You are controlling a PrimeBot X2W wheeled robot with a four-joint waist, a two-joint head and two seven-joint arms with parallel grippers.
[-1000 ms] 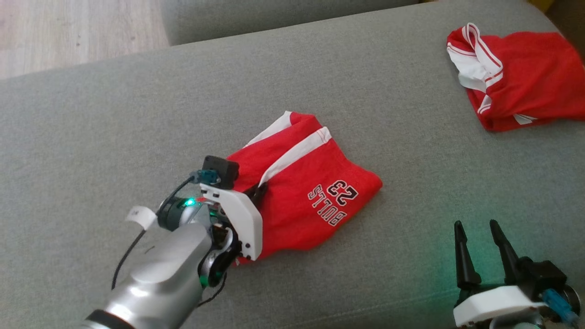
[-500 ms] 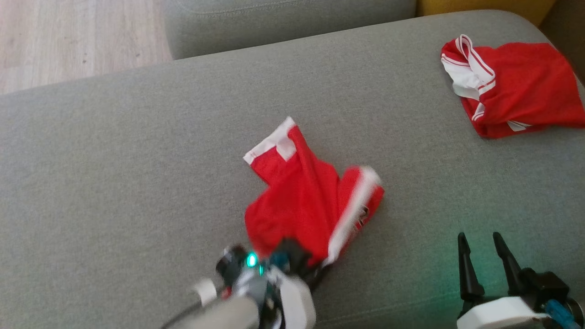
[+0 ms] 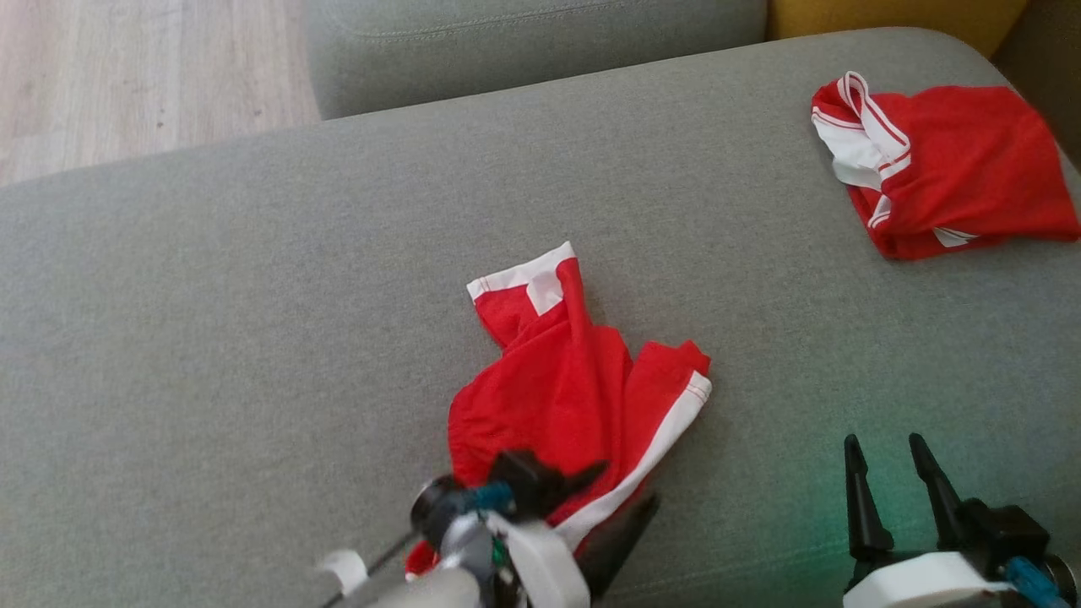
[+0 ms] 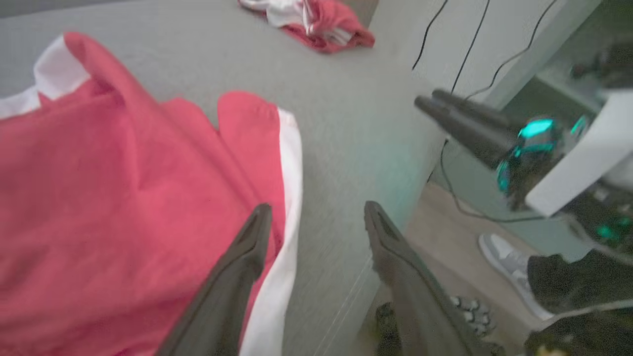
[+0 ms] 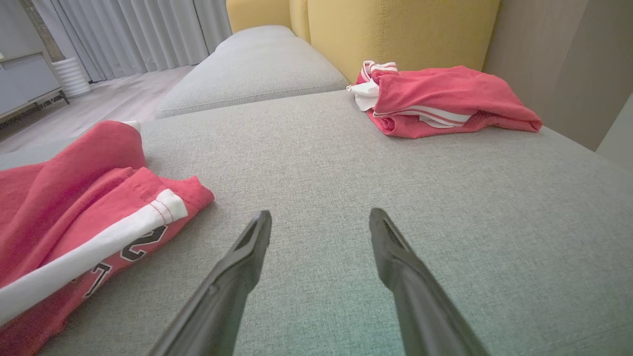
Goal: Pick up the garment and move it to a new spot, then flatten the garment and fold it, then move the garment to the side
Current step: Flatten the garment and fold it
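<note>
1. Two red garments lie on one grey sofa cushion (image 3: 253, 295).
2. The task's garment, a pair of red shorts (image 3: 557, 388) with a white side stripe, lies crumpled in the middle of the cushion, towards its near edge.
3. The second red garment (image 3: 946, 181), trimmed in white, lies bunched at the far right corner, well apart from the shorts.
4. Two grippers are in view.
5. The left gripper (image 4: 316, 210) sits at the near edge of the shorts. Its jaws are spread and pinch nothing. One finger lies over the red cloth and the other over bare cushion. Whether it touches the cloth cannot be told.
6. The right gripper (image 3: 882, 439) is over bare cushion to the right of the shorts, clear of them, with its jaws spread and empty.
</note>
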